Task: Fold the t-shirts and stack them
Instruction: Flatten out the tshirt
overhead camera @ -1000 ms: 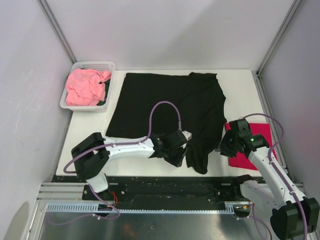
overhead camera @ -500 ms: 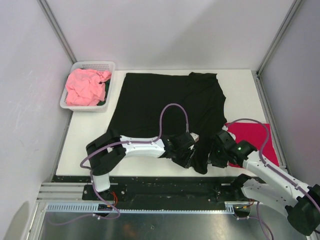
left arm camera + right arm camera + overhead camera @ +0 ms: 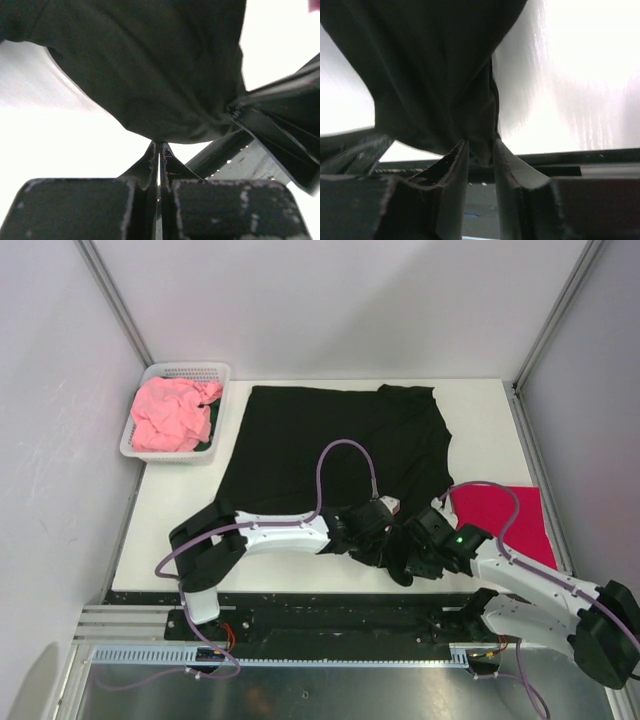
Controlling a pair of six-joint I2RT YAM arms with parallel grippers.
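From overhead I see the black t-shirt [image 3: 330,445] spread over the middle of the table [image 3: 175,530]. Its body reaches toward 12 o'clock, and a narrow tail of cloth runs down to the near edge at about 6 o'clock. Both of my arms meet at that tail.

The left gripper [image 3: 378,543] comes in from 8 o'clock. In its wrist view the two fingers [image 3: 145,167] are pressed flat together, with the shirt's lower edge bunched right at their tips, so I read it as pinching the hem. The right gripper [image 3: 415,550] comes in from 4 o'clock, just beside the left one. Its wrist view shows a dark fold of the same shirt between its still-open, closing fingers [image 3: 507,165], with the cloth rising from them.

The red t-shirt [image 3: 505,515] lies flat at the table's 4 o'clock side, partly under the right arm and just beside the black shirt's right edge. The pink t-shirt [image 3: 170,415] is crumpled in the white basket [image 3: 185,370] at 10 o'clock, well apart from both grippers. A bit of something dark shows beneath it in the basket.
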